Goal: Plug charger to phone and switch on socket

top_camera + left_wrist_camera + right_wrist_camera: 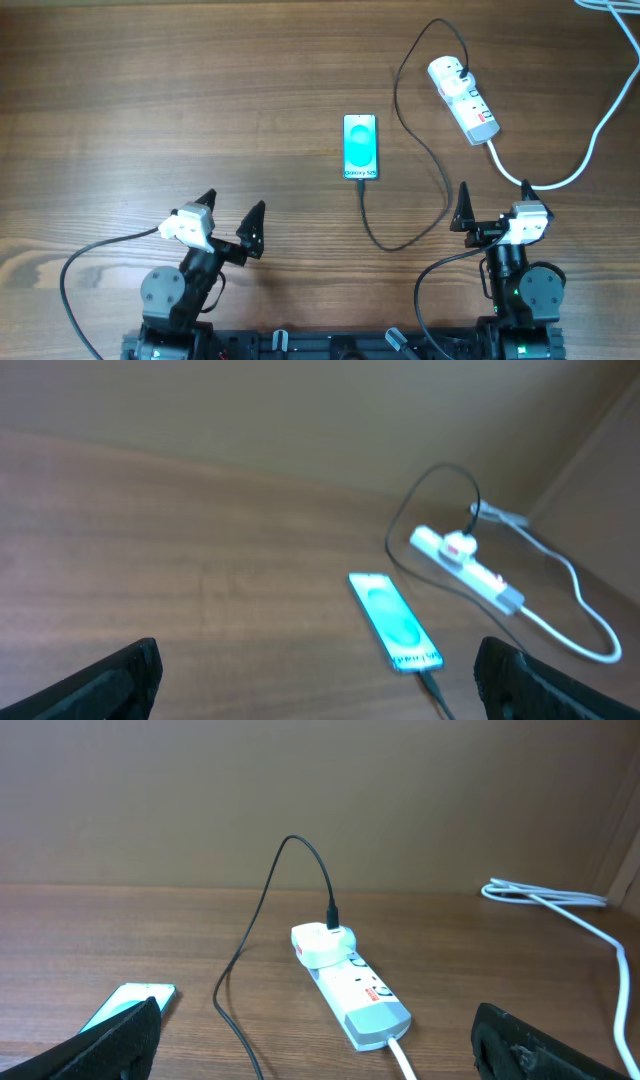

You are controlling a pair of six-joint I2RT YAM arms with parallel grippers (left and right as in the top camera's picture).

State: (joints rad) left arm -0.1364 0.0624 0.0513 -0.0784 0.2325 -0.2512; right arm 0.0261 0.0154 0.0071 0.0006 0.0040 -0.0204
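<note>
The phone [360,146] lies in the middle of the table, cyan screen up, text at its near edge. The black charger cable [405,235] meets the phone's near edge and loops right and back to a white adapter on the socket [463,98]. The socket is a white strip with red switches at the far right. It also shows in the left wrist view [465,563] and the right wrist view [350,983], as does the phone [393,622] [125,1005]. My left gripper [232,218] is open and empty, near left. My right gripper [495,205] is open and empty, near right.
The socket's thick white cord [590,150] runs from its near end, curves right and goes off the far right corner, close to the right gripper. A brown wall [300,780] stands behind the table.
</note>
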